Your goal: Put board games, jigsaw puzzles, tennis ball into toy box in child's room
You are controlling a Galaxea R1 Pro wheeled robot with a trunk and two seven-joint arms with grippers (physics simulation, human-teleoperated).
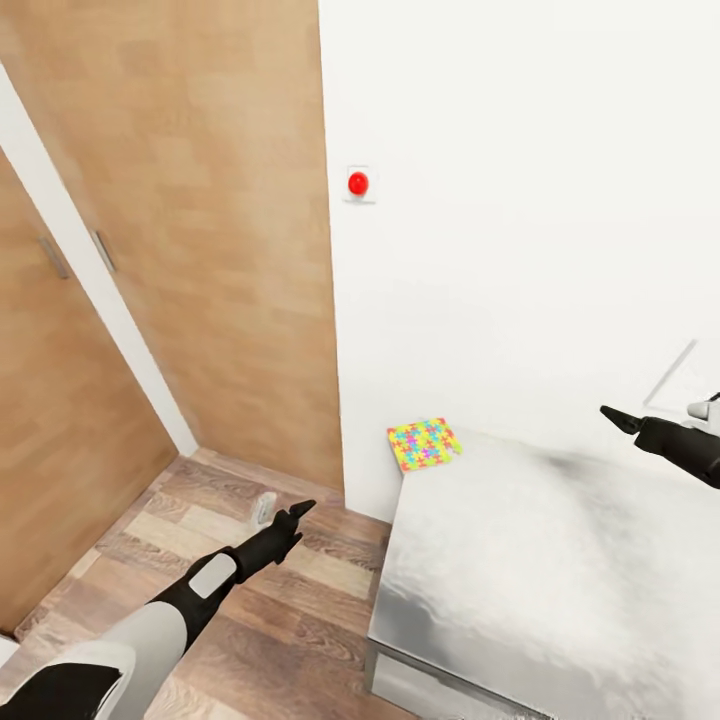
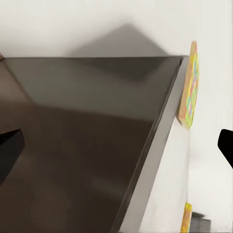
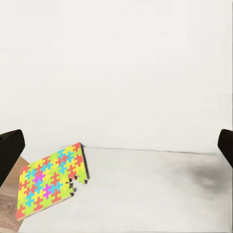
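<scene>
Both jaws stood open and empty: the right gripper (image 1: 622, 419) hung above the surface (image 1: 560, 560), aimed toward the jigsaw puzzle (image 1: 423, 443) overhanging its far corner; the left gripper (image 1: 292, 515) idled over the floor (image 1: 200, 560).

Both arms outstretched, left hand (image 1: 290, 517) and right hand (image 1: 625, 420) open, empty.

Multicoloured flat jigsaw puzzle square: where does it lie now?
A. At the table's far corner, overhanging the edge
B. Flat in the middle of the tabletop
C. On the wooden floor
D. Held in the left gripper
A: the multicoloured flat jigsaw puzzle square sits at the pale-grey table's far corner, part of it overhanging the edge.
</scene>
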